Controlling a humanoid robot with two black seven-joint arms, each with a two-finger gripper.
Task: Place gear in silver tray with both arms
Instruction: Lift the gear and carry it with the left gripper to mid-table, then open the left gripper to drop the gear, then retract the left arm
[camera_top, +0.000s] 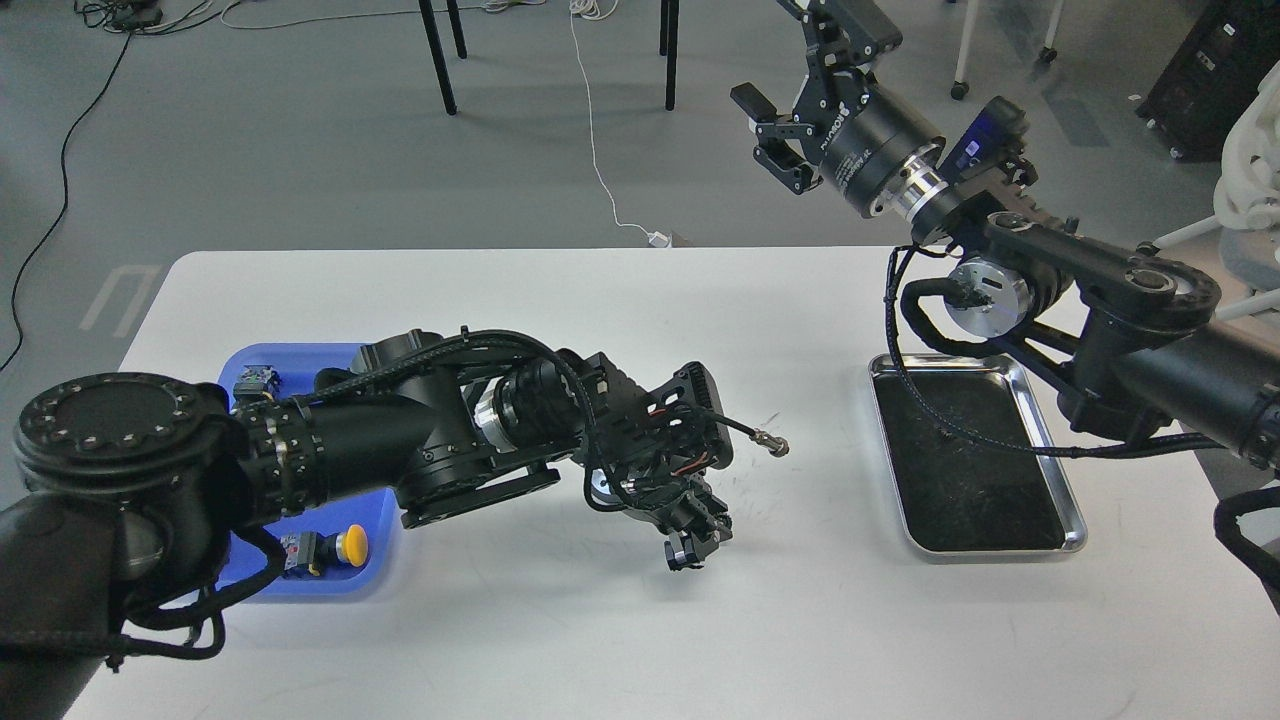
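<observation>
My left gripper (690, 540) points down, just above the white table's middle. It is shut on a small dark round part, the gear (680, 553), at its fingertips. The silver tray (1076, 520) lies at the right with a dark, bare floor, about a tray's width right of the left gripper. My right gripper (800, 75) is raised high beyond the table's far edge, above and left of the silver tray. Its fingers are spread wide and hold nothing. The right arm's elbow and a black cable hang over the tray's far end.
A blue plastic tray (375, 575) sits at the left, mostly hidden under my left arm. It holds a yellow-capped push button (345, 546) and a small dark part (258, 380). Chair legs and cables stand on the floor behind the table.
</observation>
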